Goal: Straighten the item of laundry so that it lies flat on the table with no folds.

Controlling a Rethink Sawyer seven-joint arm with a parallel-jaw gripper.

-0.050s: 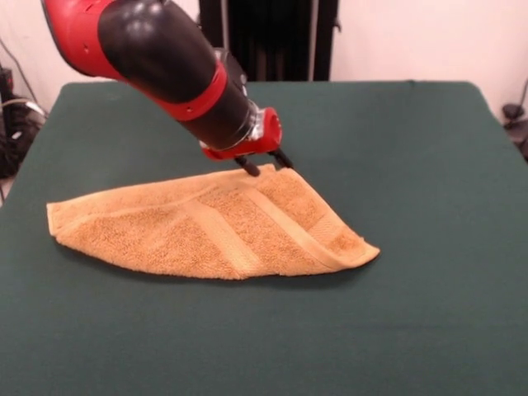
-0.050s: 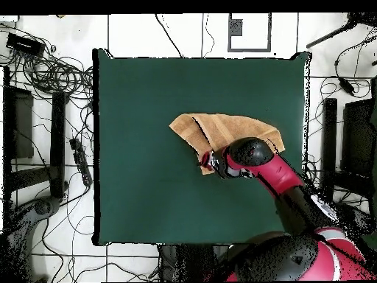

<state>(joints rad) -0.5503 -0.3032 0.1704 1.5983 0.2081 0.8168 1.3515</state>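
Towel (image 1: 216, 227) lies folded on the table (image 1: 429, 165), with the gripper (image 1: 264, 166) at its far edge.
In the front view the two dark fingertips (image 1: 247, 167) stand apart right at the top fold of the towel, and they seem to touch the cloth; the jaws do not pinch it. From the jaws the towel spreads toward the camera as a doubled wedge with woven bands (image 1: 280, 221) across it. In the overhead view the arm (image 2: 276, 173) covers part of the towel (image 2: 221, 129).

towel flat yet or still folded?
Folded. The towel lies doubled into a triangle, woven bands crossing its top layer; the gripper sits at its far edge.
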